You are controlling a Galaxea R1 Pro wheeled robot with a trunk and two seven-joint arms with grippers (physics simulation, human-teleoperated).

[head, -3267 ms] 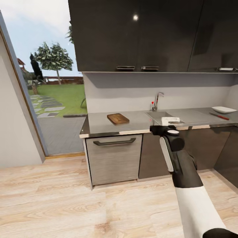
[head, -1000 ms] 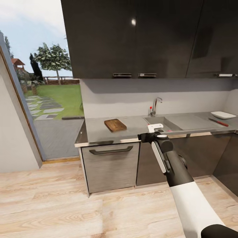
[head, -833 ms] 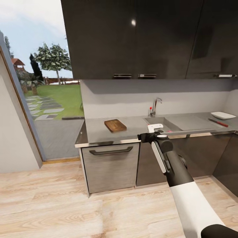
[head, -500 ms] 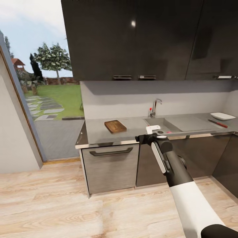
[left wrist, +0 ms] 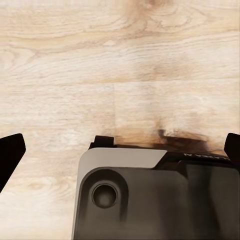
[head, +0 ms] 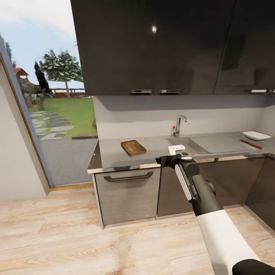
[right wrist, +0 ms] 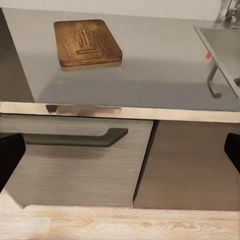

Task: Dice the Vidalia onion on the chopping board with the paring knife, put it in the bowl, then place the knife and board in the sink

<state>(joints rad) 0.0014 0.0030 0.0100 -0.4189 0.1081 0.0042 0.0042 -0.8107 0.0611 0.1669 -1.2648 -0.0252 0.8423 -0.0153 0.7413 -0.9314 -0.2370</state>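
My right arm (head: 214,214) is white along the forearm, black toward the wrist, with a white oval strip and a round white-capped joint. My base (left wrist: 155,200) is dark grey with a pale corner panel and a round recessed socket at 7 o'clock.

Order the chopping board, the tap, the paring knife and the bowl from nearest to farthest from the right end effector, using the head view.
From the right end effector:
1. Tap, just behind it at the sink's back edge.
2. Chopping board, on the countertop toward the window side.
3. Paring knife, far along the countertop on the other side.
4. Bowl, just beyond the knife.
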